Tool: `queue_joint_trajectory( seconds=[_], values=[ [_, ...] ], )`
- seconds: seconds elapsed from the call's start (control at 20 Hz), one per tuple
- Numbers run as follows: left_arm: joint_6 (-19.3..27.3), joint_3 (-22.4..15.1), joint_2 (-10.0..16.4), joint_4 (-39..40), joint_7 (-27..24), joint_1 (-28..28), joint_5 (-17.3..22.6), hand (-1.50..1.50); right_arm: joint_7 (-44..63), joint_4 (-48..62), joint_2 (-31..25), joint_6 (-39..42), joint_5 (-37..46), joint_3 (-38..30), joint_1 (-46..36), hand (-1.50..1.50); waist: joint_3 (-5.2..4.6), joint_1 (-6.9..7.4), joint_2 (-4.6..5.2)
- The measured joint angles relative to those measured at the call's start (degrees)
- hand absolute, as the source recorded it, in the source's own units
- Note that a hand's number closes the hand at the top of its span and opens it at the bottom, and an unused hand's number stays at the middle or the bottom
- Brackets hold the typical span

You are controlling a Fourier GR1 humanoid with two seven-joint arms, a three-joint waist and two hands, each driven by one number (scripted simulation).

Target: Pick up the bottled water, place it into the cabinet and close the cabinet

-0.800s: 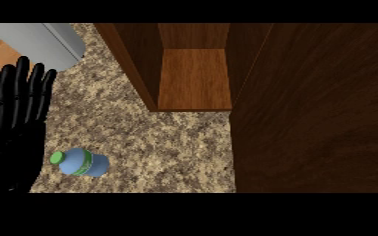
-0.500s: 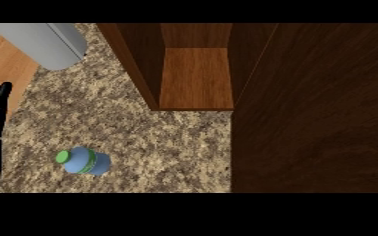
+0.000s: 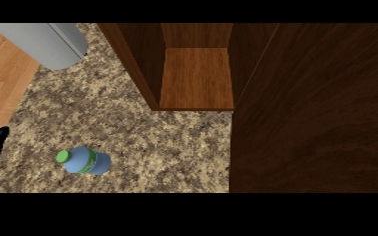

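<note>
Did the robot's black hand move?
Yes. The left hand slid off to the left, away from the bottled water; only a dark sliver of it shows at the view's left edge.

It is a kitchen: a speckled granite counter (image 3: 148, 130) fills the near left, an open wooden cabinet (image 3: 196, 77) stands at the right, and wood flooring (image 3: 13, 82) shows past the counter's left edge.

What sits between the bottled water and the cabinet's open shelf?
Nothing: only bare speckled counter separates bottled water from cabinet shelf, per head view.
</note>
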Motion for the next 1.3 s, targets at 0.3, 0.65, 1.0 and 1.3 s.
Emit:
queue_joint_trajectory(
  seconds=[0.3, 0.65, 1.0, 1.3],
  values=[
    [-1.22, -0.62, -2.39, -3.19, 1.24, 6.56, -0.88, -1.50, -1.34, -2.72, 0.51, 2.49, -0.10, 1.82, 7.43, -1.50, 0.01, -0.14, 0.03],
    [-3.66, 1.16, -4.13, -1.69, -1.70, 10.43, -1.70, -1.50, -3.01, -3.88, 0.93, 3.66, 0.48, 3.67, 12.85, -1.50, -0.02, -0.31, 0.05],
    [-2.07, 2.11, -4.89, 4.67, -6.72, 9.51, -4.54, -1.50, -7.80, -4.10, 0.19, 6.35, 1.07, 3.18, 18.45, -1.50, -0.02, -0.65, 0.08],
    [-1.46, 3.61, -4.74, 14.21, -10.85, 5.77, -7.66, -1.50, -9.97, -4.45, 0.42, 6.96, 1.86, 5.10, 21.20, -1.50, -0.03, -0.85, 0.13]
  ],
)
